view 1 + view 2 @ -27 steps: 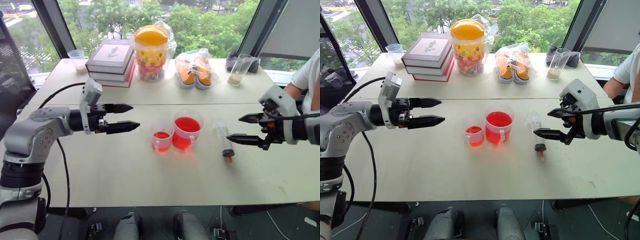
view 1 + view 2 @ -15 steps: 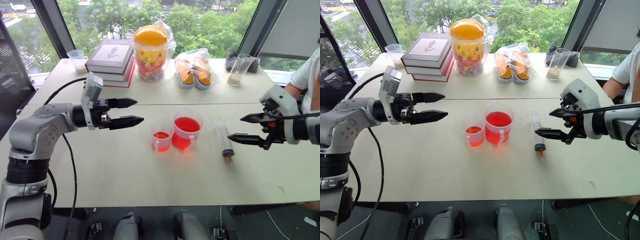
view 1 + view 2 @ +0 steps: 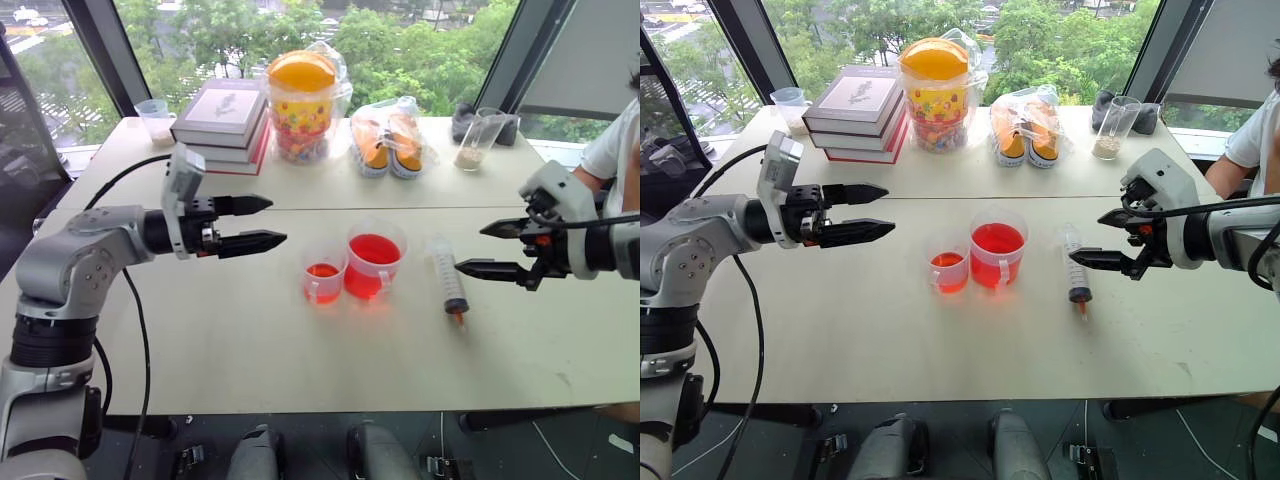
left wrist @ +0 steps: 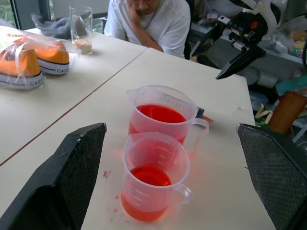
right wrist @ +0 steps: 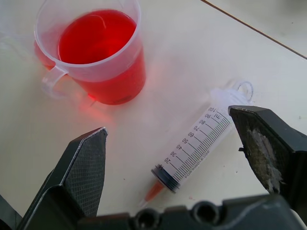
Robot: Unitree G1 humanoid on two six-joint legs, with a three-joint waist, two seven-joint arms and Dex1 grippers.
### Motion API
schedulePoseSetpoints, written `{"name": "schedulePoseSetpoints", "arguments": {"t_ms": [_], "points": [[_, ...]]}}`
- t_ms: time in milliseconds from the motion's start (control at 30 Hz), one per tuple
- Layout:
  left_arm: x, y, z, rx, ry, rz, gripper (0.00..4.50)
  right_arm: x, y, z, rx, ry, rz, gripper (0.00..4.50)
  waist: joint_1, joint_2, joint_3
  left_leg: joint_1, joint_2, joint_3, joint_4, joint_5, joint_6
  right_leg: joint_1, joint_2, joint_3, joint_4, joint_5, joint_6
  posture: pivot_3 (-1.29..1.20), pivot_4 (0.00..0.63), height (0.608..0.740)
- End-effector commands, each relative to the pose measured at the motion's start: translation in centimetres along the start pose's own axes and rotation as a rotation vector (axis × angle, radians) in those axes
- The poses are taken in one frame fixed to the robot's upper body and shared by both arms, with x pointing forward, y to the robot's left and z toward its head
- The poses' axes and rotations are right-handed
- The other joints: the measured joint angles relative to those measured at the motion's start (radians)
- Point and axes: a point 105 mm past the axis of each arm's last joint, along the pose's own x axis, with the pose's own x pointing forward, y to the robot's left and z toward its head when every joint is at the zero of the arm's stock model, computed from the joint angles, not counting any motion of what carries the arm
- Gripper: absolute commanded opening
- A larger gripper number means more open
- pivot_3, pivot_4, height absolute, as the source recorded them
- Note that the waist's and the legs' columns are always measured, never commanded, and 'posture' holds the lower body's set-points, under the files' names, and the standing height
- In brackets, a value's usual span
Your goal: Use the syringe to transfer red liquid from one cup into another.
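Both grippers, left [image 3: 262, 223] and right [image 3: 492, 248], are wide open, holding nothing. Syringe [image 3: 448, 279] lies flat beside the bigger cup [image 3: 374, 260]; books [image 3: 222, 125] and shoes [image 3: 388, 137] sit way behind.

From the head, the person [image 3: 622, 150] at the counter's far right is cut by the picture's edge, leaving a white sleeve and part of an arm. The right pincer [image 3: 488, 249] hangs in front of the counter [image 3: 250, 350] beside the syringe [image 3: 449, 280], whose printed scale is too small to read from there. In the left wrist view the syringe lies behind the larger cup [image 4: 163, 115], with just a sliver showing past its handle, and the person's face is cropped at the top. In the right wrist view the larger cup's far rim is cut off; the smaller cup's [image 3: 323, 273] markings cannot be read
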Motion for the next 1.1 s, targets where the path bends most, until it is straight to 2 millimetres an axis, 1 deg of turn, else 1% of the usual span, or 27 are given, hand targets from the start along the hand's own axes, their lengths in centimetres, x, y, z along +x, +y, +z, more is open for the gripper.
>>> {"name": "schedulePoseSetpoints", "arguments": {"t_ms": [33,133,233,300,433,500,667,767,900,1100], "points": [[-0.3,-0.4,1.5,0.052,-0.037,-0.003,4.50,-0.6,-1.4,0.8,0.006,0.000,-0.064,4.44,0.000,0.000,0.000,0.000,0.000,0.000,0.000,0.000,0.000,0.000,0.000,0.000,0.000,0.000,0.000,0.00,0.150,0.740],[0.1,-0.4,1.4,0.050,-0.041,-0.016,4.50,-0.4,-2.5,0.4,0.090,0.059,-0.078,4.44,0.000,0.000,0.000,0.000,0.000,0.000,0.000,0.000,0.000,0.000,0.000,0.000,0.000,0.000,0.000,0.00,0.150,0.740],[0.6,-0.5,1.1,0.049,-0.041,-0.032,4.50,0.2,-3.5,0.2,0.170,0.131,-0.075,4.44,-0.002,0.000,0.000,0.000,0.000,0.000,0.000,0.000,0.000,0.000,0.000,0.000,0.000,0.000,0.000,0.00,0.150,0.740],[0.9,-0.5,0.9,0.047,-0.042,-0.041,4.50,0.8,-4.2,0.6,0.254,0.159,-0.060,4.44,-0.003,0.000,0.000,0.000,0.000,0.000,0.000,0.000,0.000,-0.001,0.000,0.000,0.000,0.000,-0.001,0.00,0.150,0.740],[1.6,-0.6,0.5,0.049,-0.043,-0.064,4.50,2.4,-5.0,2.1,0.415,0.204,-0.018,4.44,-0.007,0.000,0.000,0.000,0.000,0.001,0.000,0.000,0.000,-0.002,0.000,0.001,0.001,0.000,-0.001,0.00,0.150,0.740],[1.8,-0.7,0.4,0.050,-0.044,-0.073,4.50,4.1,-5.7,1.6,0.469,0.286,-0.047,4.44,-0.006,0.001,0.000,-0.002,0.000,0.001,0.000,0.000,0.000,-0.003,0.001,0.001,0.002,0.000,-0.001,0.00,0.150,0.740],[2.0,-0.9,0.1,0.051,-0.047,-0.075,4.50,6.4,-6.5,0.1,0.517,0.409,-0.083,4.44,0.003,0.001,0.000,-0.006,0.000,0.001,0.000,0.000,0.000,-0.007,0.001,0.000,0.002,0.002,0.003,0.00,0.150,0.740],[1.8,-1.1,-0.1,0.050,-0.046,-0.068,4.50,7.7,-6.3,-1.2,0.520,0.471,-0.074,4.44,0.002,0.001,0.000,-0.008,0.000,0.002,0.000,0.000,0.000,-0.008,0.000,0.000,0.002,0.002,0.003,0.00,0.150,0.740],[1.4,-1.2,-0.1,0.055,-0.046,-0.050,4.50,9.5,-5.4,-3.0,0.525,0.551,-0.045,4.44,-0.001,0.001,0.000,-0.008,0.000,0.002,0.000,0.000,0.000,-0.009,0.000,0.000,0.002,0.003,0.004,0.00,0.150,0.740],[1.2,-1.4,-0.2,0.056,-0.049,-0.032,4.50,11.1,-4.4,-4.2,0.525,0.603,-0.014,4.44,-0.004,0.001,0.000,-0.007,0.000,0.001,0.000,0.000,0.000,-0.009,0.001,0.000,0.005,0.003,0.004,0.00,0.150,0.740]]}}
